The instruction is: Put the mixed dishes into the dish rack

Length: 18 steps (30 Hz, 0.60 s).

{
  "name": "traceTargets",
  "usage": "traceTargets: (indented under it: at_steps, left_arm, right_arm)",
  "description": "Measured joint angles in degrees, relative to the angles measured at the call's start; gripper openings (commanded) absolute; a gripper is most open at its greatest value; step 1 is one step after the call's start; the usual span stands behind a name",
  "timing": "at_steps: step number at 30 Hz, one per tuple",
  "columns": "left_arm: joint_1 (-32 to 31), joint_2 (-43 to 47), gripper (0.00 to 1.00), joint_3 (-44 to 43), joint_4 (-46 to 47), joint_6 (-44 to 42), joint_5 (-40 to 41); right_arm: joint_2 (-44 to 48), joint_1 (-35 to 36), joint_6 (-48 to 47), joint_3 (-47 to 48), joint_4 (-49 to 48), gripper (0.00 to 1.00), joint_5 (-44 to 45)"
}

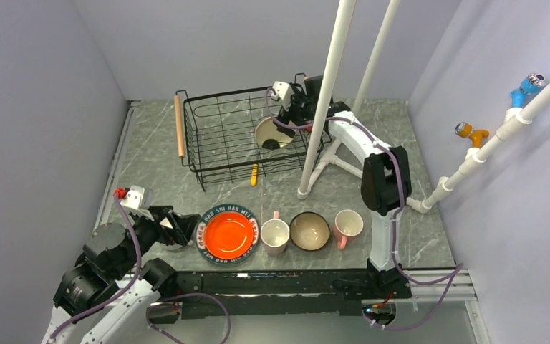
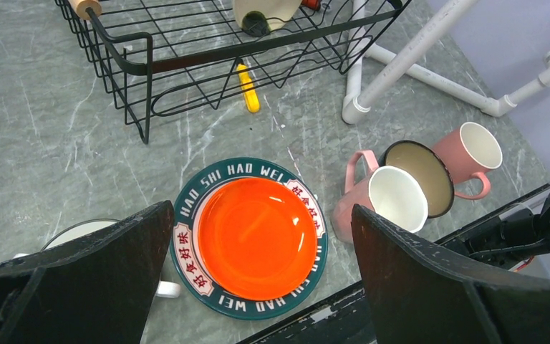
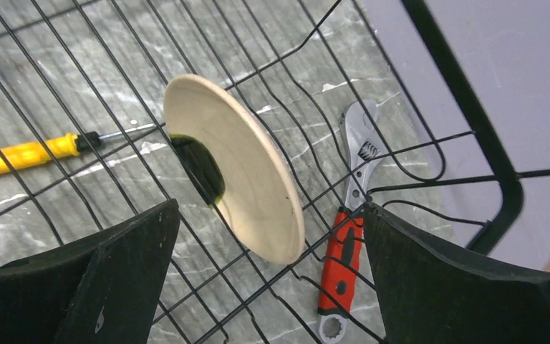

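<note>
Your left gripper (image 2: 261,215) gapes wide above the green-rimmed plate (image 2: 247,170); your right gripper (image 3: 268,208) spreads wide over the cream dish (image 3: 258,179) tilted in the dish rack (image 3: 476,115).

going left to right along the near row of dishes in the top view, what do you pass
patterned-rim plate → first pink mug → tan-inside bowl → second pink mug

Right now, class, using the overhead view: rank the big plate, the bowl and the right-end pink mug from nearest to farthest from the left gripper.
1. big plate, directly right of the left gripper.
2. bowl, mid-row, between the two mugs.
3. pink mug, at the row's right end.
</note>
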<state>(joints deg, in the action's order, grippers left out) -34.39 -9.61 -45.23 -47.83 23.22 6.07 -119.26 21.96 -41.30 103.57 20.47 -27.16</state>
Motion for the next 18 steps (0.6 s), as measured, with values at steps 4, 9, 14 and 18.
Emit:
traceTargets:
  at_steps: [4,9,14,18]
  left_arm:
    - [0.0,0.0,0.99,0.0,0.0,0.0,-0.2]
    - [0.0,0.0,0.99,0.0,0.0,0.0,-0.2]
    - [0.0,0.0,1.0,0.0,0.0,0.0,-0.2]
    - [0.0,0.0,0.99,0.0,0.0,0.0,-0.2]
  right_arm:
    - [3.1,-1.8,3.9,-2.2,-2.5,1.0,-3.1]
    - [6.6,-6.3,15.8,-5.9,-10.1,1.0,-9.4]
    - [11.7,-13.4,41.1,-17.6,-31.8,1.0,-18.6]
    - [16.4,-18.6,63.5,-28.1,-47.4,1.0,-19.8]
